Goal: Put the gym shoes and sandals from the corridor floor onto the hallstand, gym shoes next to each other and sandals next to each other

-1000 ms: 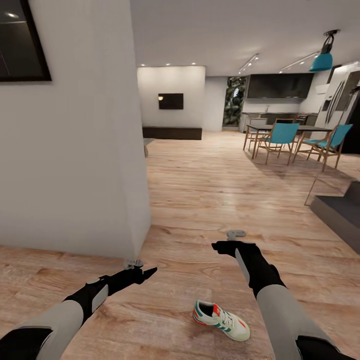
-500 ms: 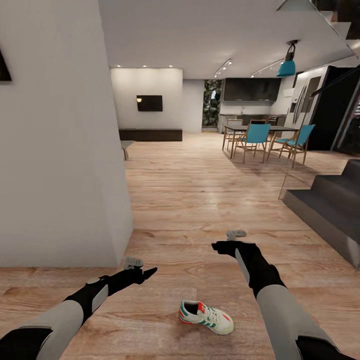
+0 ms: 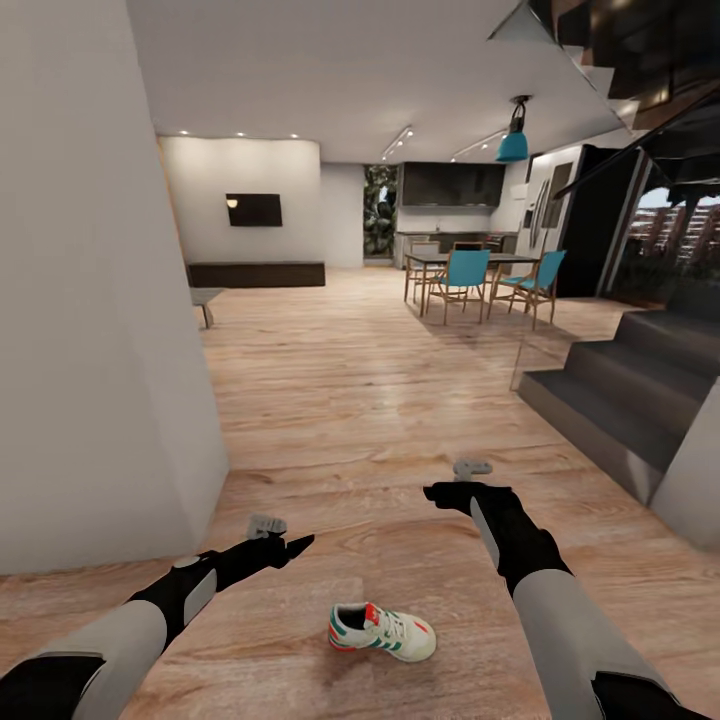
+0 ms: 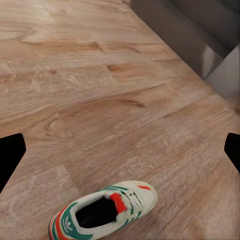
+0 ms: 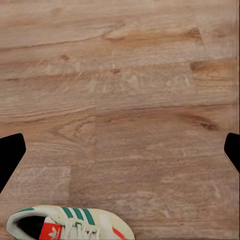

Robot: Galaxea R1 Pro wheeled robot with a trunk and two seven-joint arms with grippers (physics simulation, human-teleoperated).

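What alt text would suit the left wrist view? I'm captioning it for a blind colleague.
A white lace-up sneaker with green stripes and red-orange accents lies alone on warm brown wood-plank floor, its opening facing the camera. The left end effector's two dark fingertips sit wide apart at the frame's sides, holding nothing; grey steps stand beyond.

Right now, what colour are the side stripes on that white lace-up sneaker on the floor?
Green, on the white lace-up sneaker; clearest in the right wrist view.

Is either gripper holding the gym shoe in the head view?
No, the gym shoe lies on the corridor floor between the arms, apart from the left gripper and right gripper.
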